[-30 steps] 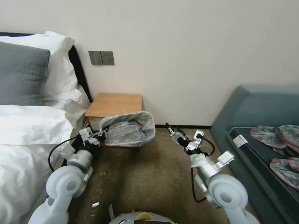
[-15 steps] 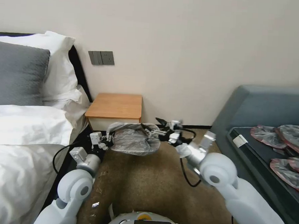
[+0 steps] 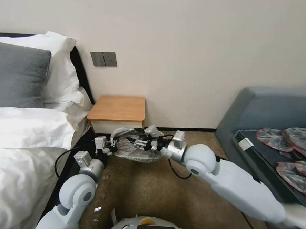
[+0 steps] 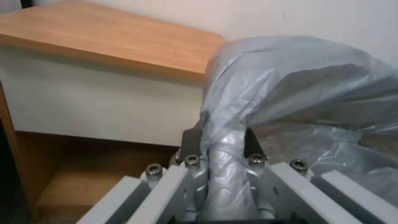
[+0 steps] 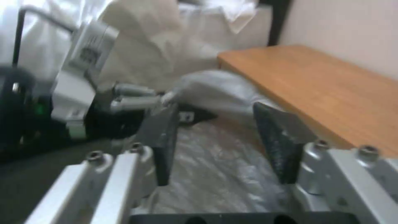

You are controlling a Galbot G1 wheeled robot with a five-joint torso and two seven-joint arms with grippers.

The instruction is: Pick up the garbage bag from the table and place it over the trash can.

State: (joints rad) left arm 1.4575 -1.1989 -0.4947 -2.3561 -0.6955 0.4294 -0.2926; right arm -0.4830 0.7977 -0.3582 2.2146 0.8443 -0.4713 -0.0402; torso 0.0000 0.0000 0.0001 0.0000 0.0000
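The garbage bag is off the table and hangs low in front of it, above the carpet. The left gripper is clamped on a bunched edge of the bag. The right gripper hovers over the plastic, fingers apart. The trash can can't be made out, so draping the bag over it looks undone.

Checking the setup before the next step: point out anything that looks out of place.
The garbage bag is a crumpled bundle in front of the table, pinched in the left gripper. The open right gripper hangs over it. More bags lie strewn on the sofa.
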